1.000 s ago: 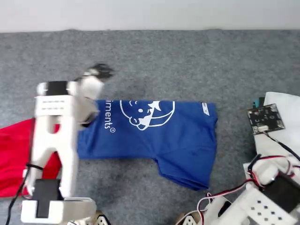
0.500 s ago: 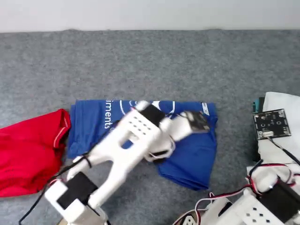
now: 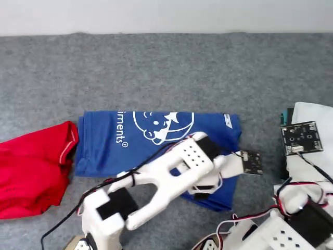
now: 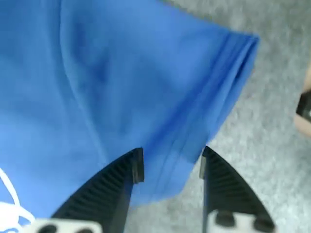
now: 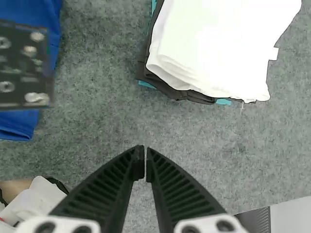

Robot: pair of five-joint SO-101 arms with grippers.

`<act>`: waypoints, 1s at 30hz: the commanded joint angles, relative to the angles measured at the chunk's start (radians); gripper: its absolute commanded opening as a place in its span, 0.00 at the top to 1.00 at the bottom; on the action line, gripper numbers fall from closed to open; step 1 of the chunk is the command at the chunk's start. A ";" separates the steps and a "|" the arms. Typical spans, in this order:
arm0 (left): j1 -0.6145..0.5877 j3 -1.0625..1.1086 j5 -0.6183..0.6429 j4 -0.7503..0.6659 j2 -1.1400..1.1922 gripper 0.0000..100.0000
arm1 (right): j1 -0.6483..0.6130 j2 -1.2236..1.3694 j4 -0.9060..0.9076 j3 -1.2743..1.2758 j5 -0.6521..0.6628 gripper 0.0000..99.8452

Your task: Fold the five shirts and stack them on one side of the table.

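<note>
A red shirt (image 3: 31,166) lies crumpled at the left edge of the grey table (image 3: 171,67). Its right side is just beside the left end of the blue shirt (image 3: 130,146).

The blue shirt is spread across the middle of the table with its white print facing up and its long side running parallel to the far edge. At its right end, a part of the cloth reaches down toward the near edge.

The left arm (image 3: 171,172) rises from the near edge and slants across to that right-hand part of the blue shirt. Its wrist board (image 3: 252,162) sits over the shirt's right border. In the left wrist view, the left gripper (image 4: 170,162) has its jaws about half open. It hangs over the blue cloth where a hemmed edge meets the grey table, and nothing is pinched between the jaws.

The right arm (image 3: 296,219) sits at the near right corner, with red and white wires looping by its base. The right gripper (image 5: 146,160) has its jaws pressed together with nothing between them. It points down at bare grey table between the blue shirt's edge and the folded pile.

That stack of folded shirts (image 5: 218,48) rests at the right edge of the table. A white one is on top, and dark and teal layers show beneath it.
</note>
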 commanded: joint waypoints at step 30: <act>0.084 -0.163 0.029 -0.014 0.230 0.98 | 0.010 0.018 0.038 -0.012 0.000 0.99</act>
